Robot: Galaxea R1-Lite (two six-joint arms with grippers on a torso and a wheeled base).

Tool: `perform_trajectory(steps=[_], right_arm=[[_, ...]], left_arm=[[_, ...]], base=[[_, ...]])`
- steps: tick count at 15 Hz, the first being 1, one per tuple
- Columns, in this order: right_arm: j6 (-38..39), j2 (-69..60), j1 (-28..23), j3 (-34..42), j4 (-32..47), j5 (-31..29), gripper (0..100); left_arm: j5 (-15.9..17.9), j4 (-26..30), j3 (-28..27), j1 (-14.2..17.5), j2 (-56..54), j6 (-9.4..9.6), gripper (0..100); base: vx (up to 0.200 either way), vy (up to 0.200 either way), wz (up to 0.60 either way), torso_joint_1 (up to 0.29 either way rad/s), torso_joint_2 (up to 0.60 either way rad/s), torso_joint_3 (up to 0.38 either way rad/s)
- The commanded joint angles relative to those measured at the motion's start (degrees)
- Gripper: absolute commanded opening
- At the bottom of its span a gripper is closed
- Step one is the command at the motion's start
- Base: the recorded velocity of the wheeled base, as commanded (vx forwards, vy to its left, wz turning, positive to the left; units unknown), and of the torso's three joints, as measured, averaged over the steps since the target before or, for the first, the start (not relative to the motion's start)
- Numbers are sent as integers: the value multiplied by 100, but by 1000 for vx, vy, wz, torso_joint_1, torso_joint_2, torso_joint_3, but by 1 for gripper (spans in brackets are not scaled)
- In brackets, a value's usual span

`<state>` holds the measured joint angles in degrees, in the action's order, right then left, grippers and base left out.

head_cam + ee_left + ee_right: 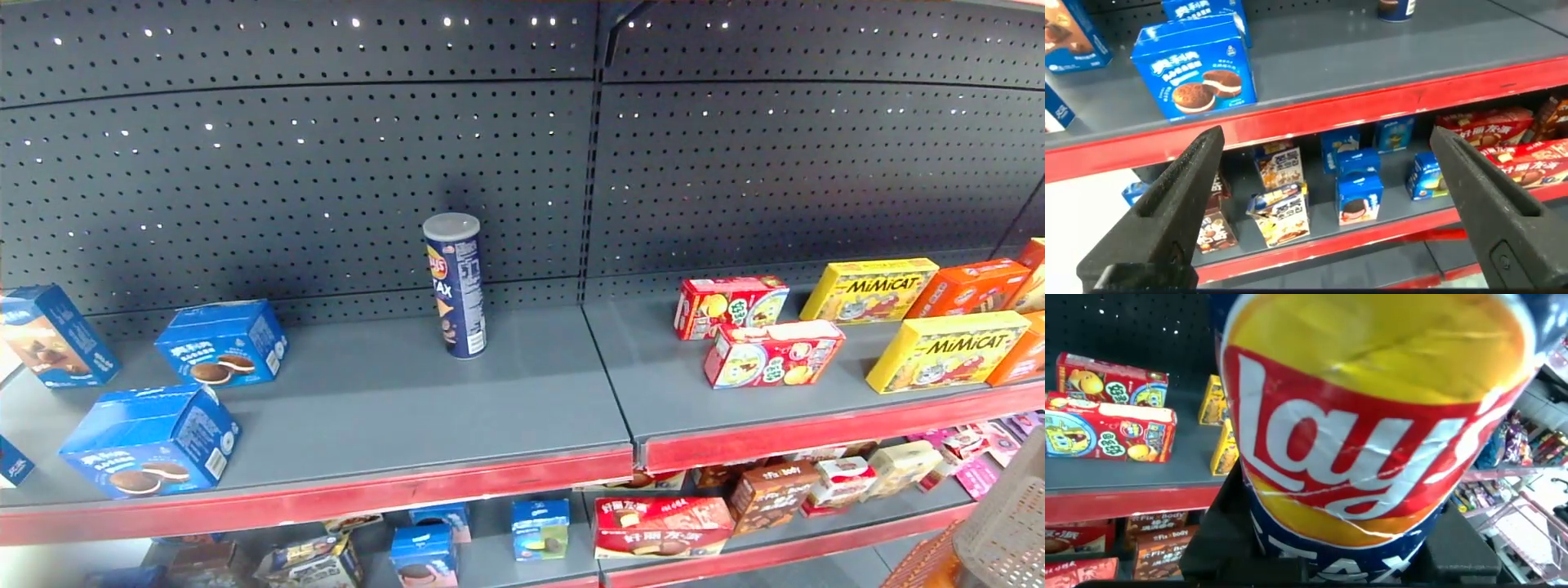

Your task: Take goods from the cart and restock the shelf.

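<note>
A tall blue chips can (pixel 455 286) with a grey lid stands upright at the back middle of the grey shelf (pixel 392 408). A second chips can (pixel 1372 433), yellow, red and blue, sits close against the right wrist camera. My right gripper (pixel 1343 557) is shut on it, and the black fingers (pixel 1221 539) show beside its base. My left gripper (pixel 1327 204) hangs open and holds nothing. It is in front of the shelf's red front edge (pixel 1372 102), below a blue cookie box (pixel 1196 69).
Blue cookie boxes (pixel 151 441) stand on the shelf's left part. Red boxes (pixel 771 353) and yellow boxes (pixel 947 349) fill the right part. The lower shelf (pixel 653 527) holds several small boxes. A basket edge (pixel 1004 531) shows at the lower right. Bare shelf surrounds the standing can.
</note>
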<state>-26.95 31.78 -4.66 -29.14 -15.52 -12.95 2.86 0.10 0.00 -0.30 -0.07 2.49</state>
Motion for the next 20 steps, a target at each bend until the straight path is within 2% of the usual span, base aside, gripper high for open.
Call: perform_trajectory(steps=[1, 6, 17, 20], right_arm=[[-38, -76, 0, 75, -13, 3, 0], [-82, -76, 9, 57, -21, -6, 0], [-91, -76, 26, 40, -13, 3, 0], [-91, -76, 35, 22, -13, 3, 0]], left_arm=[[4, -1, 0, 4, 7, 6, 100], [4, -1, 0, 4, 7, 6, 100], [-5, -1, 0, -5, 7, -3, 100], [-5, -1, 0, 4, 7, -3, 100]], base=[[0, 0, 0, 0, 0, 0], [0, 0, 600, 2, 1, 1], [0, 0, 0, 0, 0, 0], [200, 0, 0, -9, -2, 2]])
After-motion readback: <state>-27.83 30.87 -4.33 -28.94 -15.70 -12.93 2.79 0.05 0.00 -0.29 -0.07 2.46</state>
